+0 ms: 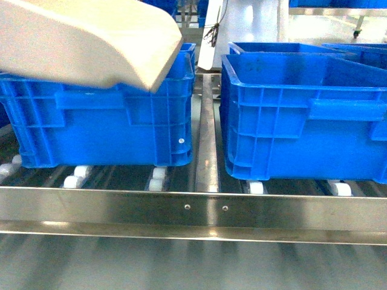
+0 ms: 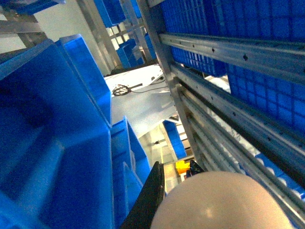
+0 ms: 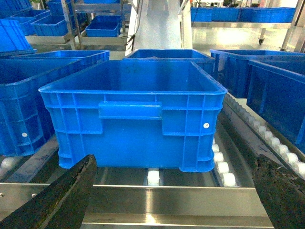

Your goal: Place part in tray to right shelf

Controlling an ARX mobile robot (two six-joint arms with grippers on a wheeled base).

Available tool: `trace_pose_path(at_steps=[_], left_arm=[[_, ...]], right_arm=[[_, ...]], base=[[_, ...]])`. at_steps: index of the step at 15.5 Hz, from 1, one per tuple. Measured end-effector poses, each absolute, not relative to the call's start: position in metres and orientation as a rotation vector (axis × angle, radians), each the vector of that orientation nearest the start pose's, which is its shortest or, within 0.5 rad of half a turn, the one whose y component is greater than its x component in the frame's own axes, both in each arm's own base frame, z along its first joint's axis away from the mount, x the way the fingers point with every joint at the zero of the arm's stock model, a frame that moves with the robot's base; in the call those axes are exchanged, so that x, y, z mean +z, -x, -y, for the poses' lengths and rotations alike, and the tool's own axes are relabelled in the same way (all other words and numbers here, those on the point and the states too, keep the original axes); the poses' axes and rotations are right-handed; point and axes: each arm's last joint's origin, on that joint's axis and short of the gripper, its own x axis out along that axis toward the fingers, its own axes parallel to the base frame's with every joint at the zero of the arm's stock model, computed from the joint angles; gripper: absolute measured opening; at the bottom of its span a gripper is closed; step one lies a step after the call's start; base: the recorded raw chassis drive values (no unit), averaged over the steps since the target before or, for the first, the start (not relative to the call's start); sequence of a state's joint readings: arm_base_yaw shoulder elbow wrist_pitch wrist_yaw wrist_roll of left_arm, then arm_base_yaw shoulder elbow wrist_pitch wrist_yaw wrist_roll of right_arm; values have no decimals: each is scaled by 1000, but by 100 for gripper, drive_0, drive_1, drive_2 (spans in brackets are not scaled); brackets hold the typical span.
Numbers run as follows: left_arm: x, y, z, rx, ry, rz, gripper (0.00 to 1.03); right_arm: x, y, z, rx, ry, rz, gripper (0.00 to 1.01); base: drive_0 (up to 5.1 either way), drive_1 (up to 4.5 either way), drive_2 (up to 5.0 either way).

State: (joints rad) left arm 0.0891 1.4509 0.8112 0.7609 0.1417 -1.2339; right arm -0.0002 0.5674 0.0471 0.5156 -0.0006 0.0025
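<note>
We are holding the cream-white glossy plastic scoop tray (image 1: 91, 39) above the left blue crate (image 1: 103, 124); our left jaws' grip is unclear. Our right gripper (image 3: 171, 191) is gaping wide, empty. The part is hiding from us.

tray (image 1: 91, 39): i see it over the left crate (image 1: 103, 124)
right crate (image 1: 305, 115): beside it, both on the shelf (image 1: 193, 208)
rail: in front

Tray (image 1: 91, 42): cut off at your head view's top-left edge, handle unseen. Part: hidden from you. Left gripper: hidden behind tray. Right fingers (image 3: 62, 200): bases cropped below.
</note>
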Motion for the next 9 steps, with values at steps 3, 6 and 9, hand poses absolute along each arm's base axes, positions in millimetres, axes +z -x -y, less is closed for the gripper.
trace_pose_path(at_steps=[3, 6, 9], left_arm=[[275, -300, -16, -154, 1148, 33, 12], [268, -298, -15, -88, 1028, -11, 12], [249, -269, -11, -6, 540, -3, 12]], right_arm=[[175, -136, 0, 0, -2, -4, 98], [175, -136, 0, 0, -2, -4, 98], [168, -130, 0, 0, -2, -1, 61]], base=[[0, 0, 0], [0, 0, 0], [0, 0, 0]])
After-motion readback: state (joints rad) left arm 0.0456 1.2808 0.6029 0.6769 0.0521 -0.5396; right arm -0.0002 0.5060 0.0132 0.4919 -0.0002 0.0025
